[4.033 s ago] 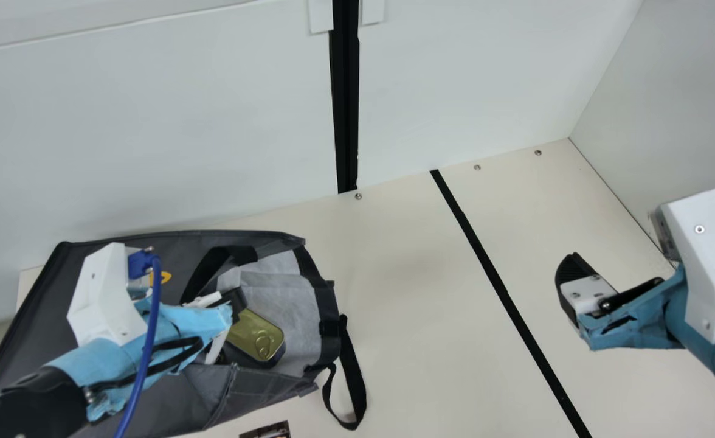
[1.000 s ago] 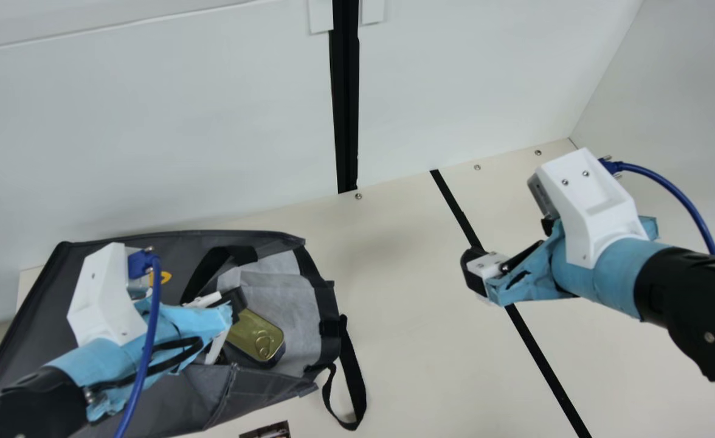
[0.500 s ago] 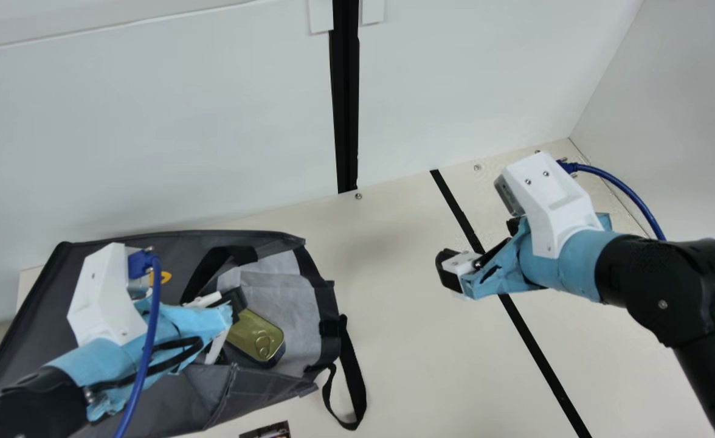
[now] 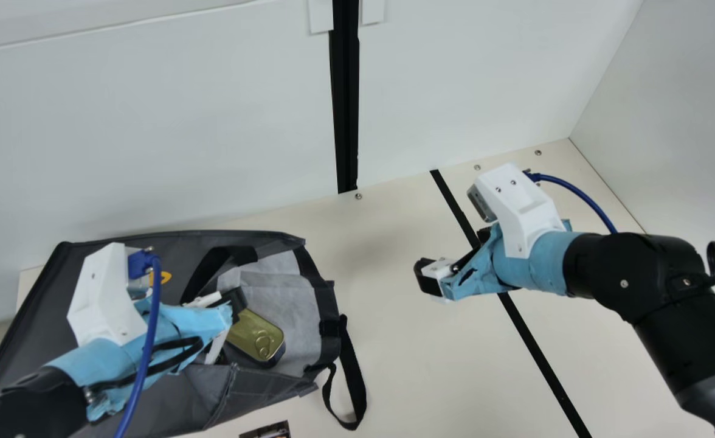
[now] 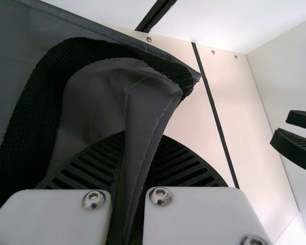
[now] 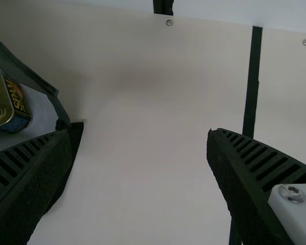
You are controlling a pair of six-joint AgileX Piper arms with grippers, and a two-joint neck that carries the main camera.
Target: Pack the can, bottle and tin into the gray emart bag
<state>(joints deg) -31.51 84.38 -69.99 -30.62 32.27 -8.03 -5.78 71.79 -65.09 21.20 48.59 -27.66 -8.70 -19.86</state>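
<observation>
Bag [image 4: 38, 334] tight in left end effector [image 4: 234, 305]

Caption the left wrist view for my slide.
The left gripper pinches a fold of the gray bag near its black strap.

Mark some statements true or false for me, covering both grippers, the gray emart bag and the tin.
1. The left gripper is pinching fabric of the gray emart bag. True.
2. The right gripper is closed on the tin. False: its fingers are apart with nothing between them, and the tin is in the bag.
3. The tin's pull-ring lid can be seen. True.
4. The bag stands upright. False: it lies on its side on the table.
5. A black strap of the bag trails onto the table. True.
</observation>
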